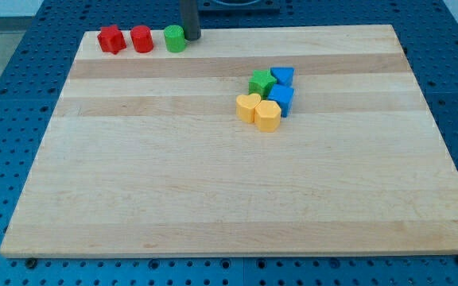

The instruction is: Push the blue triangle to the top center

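Observation:
The blue triangle (284, 76) lies right of the board's centre, in the upper half, at the top right of a tight cluster. Touching it are a green star-like block (261, 83) to its left and a blue cube (281, 99) below it. Two yellow blocks (248, 106) (267, 116) sit at the cluster's lower left. My tip (191, 36) is at the board's top edge, far up and left of the blue triangle, right beside a green cylinder (174, 38).
Two red blocks (111, 39) (141, 39) sit in a row left of the green cylinder near the top left corner. The wooden board (213, 191) lies on a blue perforated table (6, 95).

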`<control>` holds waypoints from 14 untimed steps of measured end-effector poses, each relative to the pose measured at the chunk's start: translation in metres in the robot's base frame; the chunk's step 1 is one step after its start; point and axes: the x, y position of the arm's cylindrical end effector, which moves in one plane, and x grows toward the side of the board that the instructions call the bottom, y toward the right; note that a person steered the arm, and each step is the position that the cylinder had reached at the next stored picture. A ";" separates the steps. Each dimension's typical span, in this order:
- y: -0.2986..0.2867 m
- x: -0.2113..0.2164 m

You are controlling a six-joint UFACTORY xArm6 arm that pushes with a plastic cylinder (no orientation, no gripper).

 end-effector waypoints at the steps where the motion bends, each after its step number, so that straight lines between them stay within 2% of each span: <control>1: -0.003 0.000; 4: -0.006 0.000; 5: 0.024 0.001; 6: 0.081 0.009; 8: 0.184 0.074; 9: 0.207 0.100; 11: 0.211 0.157; 14: 0.149 0.143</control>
